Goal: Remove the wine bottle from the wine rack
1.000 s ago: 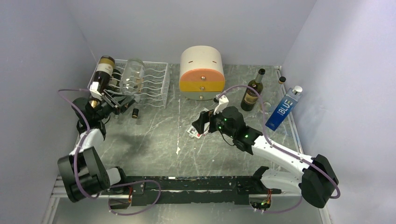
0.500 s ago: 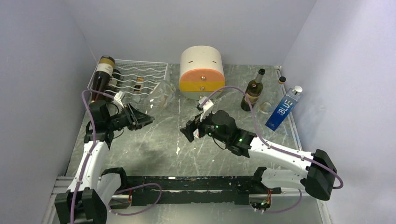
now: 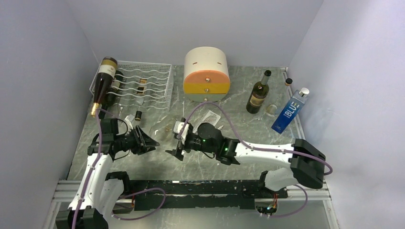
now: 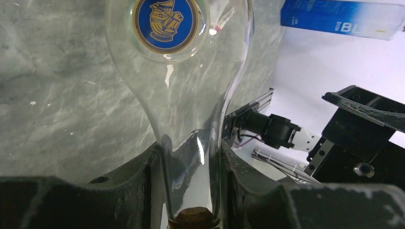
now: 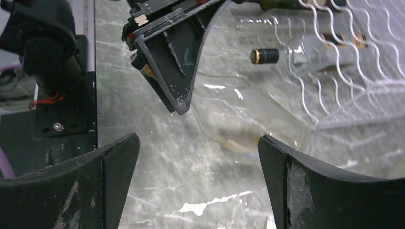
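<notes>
The left gripper is shut on the thin neck of the wine bottle, a clear glass one. Its two fingers press the glass from either side just above the brown cork at the bottom edge of the left wrist view. Only that view shows the round blue and gold emblem on the bulbous body, at the top of the frame. The right wrist view gives the other side: the right gripper has its jaws spread wide with nothing between them, facing the bottle's rounded body in mid-frame, with the left gripper's dark fingers above and to the left. In the top view the bottle lies roughly level, its long axis running left to right, neck to the left and fat end toward the frame's centre. It is off the wine rack, low over the bench in front of it. Whether the glass touches the bench I cannot tell. A dark bottle lies on the left edge of the rack, at the upper left of the frame.
</notes>
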